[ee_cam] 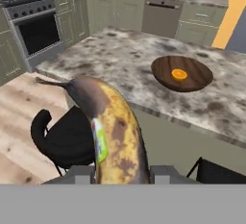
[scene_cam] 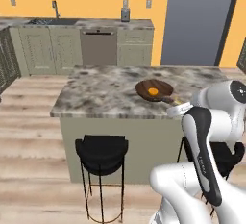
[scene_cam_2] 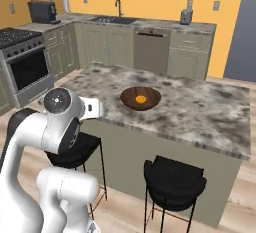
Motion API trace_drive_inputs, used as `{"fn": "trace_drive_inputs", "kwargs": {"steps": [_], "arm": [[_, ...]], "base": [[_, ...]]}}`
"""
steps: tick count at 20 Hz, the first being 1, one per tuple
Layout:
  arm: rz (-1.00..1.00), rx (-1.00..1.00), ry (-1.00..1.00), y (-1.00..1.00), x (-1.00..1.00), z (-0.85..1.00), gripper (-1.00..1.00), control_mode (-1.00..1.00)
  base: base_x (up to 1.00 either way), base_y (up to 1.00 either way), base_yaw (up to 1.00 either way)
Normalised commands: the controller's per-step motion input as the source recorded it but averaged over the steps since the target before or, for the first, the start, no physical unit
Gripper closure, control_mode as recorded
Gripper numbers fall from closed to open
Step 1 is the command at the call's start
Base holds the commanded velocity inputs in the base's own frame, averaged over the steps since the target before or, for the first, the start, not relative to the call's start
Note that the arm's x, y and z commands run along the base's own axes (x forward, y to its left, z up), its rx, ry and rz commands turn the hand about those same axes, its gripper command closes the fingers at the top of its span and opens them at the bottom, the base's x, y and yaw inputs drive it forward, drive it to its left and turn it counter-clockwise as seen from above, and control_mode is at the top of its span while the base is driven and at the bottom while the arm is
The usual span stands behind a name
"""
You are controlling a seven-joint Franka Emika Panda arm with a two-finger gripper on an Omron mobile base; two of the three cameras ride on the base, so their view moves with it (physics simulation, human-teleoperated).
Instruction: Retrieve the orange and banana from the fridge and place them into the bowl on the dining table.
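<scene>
Hand view: gripper (ee_cam: 120,172) clamping one banana (ee_cam: 111,127) beside the tabletop (ee_cam: 120,59).
One orange (ee_cam: 179,74) is sitting in one bowl (ee_cam: 192,81) on the tabletop; two stools are standing below.

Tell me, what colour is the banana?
Yellow with big brown patches on the banana, clearest in the hand view.

Kitchen: stove (scene_cam_2: 22,62), sink (scene_cam_2: 111,20), cabinets (scene_cam: 50,50).

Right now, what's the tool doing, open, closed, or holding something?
Tool: closed on the banana, held out short of the table.
</scene>
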Motion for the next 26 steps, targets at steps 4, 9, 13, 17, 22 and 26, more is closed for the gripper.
{"fn": "trace_drive_inputs", "kwargs": {"steps": [4,9,13,17,22,26], "arm": [[0.00,0.00,0.00,0.00,0.00,0.00,1.00,1.00],[0.00,0.00,0.00,0.00,0.00,0.00,1.00,1.00],[0.00,0.00,0.00,0.00,0.00,0.00,1.00,1.00],[0.00,0.00,0.00,0.00,0.00,0.00,1.00,1.00],[0.00,0.00,0.00,0.00,0.00,0.00,1.00,1.00],[0.00,0.00,0.00,0.00,0.00,0.00,1.00,1.00]], "base": [[0.07,-0.16,-0.40],[0.68,0.22,-0.17],[0.97,0.27,-0.07],[0.93,0.20,-0.05],[0.86,0.02,-0.06],[0.67,0.03,-0.08]]}}
